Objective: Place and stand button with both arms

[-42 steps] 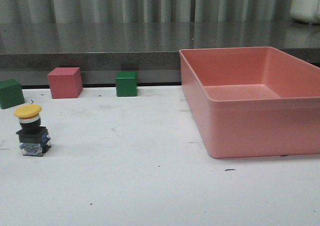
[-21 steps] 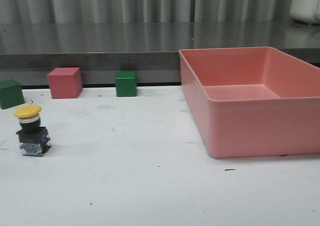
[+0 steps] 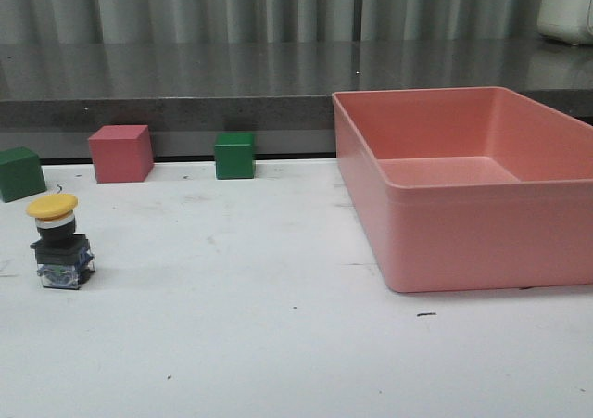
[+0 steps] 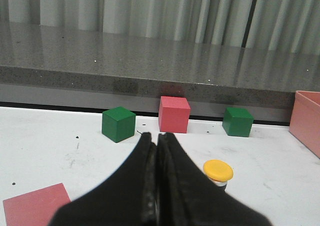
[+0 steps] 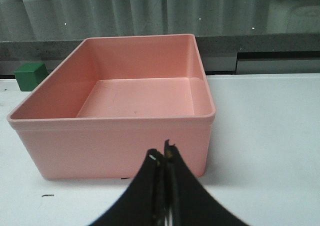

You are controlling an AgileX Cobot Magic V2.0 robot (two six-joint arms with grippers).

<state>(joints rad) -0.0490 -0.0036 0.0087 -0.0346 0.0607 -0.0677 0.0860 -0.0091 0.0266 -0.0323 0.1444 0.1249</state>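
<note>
The button [image 3: 59,242] stands upright on the white table [image 3: 278,344], yellow cap up, just ahead of the left gripper [image 4: 156,138] and a little to one side of its fingertips, touching neither finger. That gripper's fingers are pressed together, holding nothing. Beyond its tips sit a green cube [image 4: 118,124], a red cube [image 4: 174,114] and a second green cube [image 4: 237,122], lined up along the grey ledge; a flat red piece [image 4: 35,207] lies beside the fingers. The right gripper [image 5: 162,158] is likewise closed and empty, its tips just short of the near wall of the pink bin [image 5: 115,146]. The bin holds nothing, its floor bare. The button is well apart from the bin, outside it.
</note>
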